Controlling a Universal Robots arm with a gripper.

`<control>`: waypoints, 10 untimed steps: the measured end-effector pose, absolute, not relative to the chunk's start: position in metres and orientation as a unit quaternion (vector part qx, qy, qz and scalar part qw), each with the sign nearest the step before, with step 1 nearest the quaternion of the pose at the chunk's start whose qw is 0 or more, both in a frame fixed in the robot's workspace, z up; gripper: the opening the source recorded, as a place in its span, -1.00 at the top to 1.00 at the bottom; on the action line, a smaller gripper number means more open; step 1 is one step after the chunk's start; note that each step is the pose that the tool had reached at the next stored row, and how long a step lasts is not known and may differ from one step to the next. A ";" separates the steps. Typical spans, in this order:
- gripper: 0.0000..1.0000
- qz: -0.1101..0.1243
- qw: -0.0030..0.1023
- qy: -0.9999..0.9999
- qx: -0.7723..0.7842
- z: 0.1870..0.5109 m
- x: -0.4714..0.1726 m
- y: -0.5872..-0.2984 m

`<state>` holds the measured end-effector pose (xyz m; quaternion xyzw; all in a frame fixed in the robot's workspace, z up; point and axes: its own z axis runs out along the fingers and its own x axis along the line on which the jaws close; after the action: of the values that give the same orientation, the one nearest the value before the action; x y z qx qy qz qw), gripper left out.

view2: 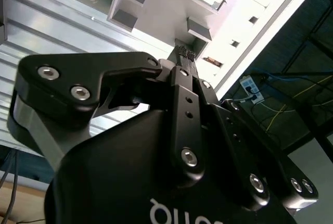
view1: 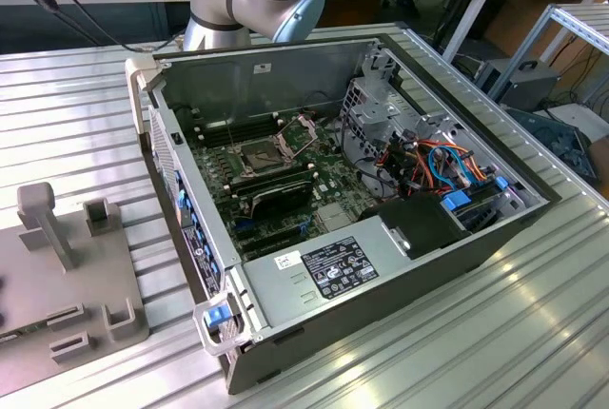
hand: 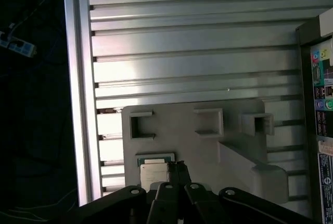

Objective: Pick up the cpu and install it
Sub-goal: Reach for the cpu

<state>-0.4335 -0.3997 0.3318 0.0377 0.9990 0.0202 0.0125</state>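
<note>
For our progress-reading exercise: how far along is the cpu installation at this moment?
Done: the motherboard socket looks open, its hinged plate raised. In hand: nothing; the end effector hangs shut over the grey fixture plate, close to the cpu in its recess. Left: the cpu is not yet picked up or seated in the socket.

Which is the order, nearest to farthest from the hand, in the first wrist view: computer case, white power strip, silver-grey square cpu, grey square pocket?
1. Silver-grey square cpu, beside the hand.
2. Grey square pocket, farther along the grey tray.
3. Computer case, beyond the tray.
4. White power strip, off the metal table.
</note>
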 end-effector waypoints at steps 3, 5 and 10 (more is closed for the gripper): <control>0.79 0.020 0.012 0.999 0.038 0.327 -0.434 -0.400; 0.79 0.020 0.012 0.999 0.038 0.327 -0.434 -0.400; 0.79 0.020 0.012 0.999 0.038 0.326 -0.434 -0.402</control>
<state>-0.4342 -0.4021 0.3263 0.0377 0.9990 0.0202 0.0124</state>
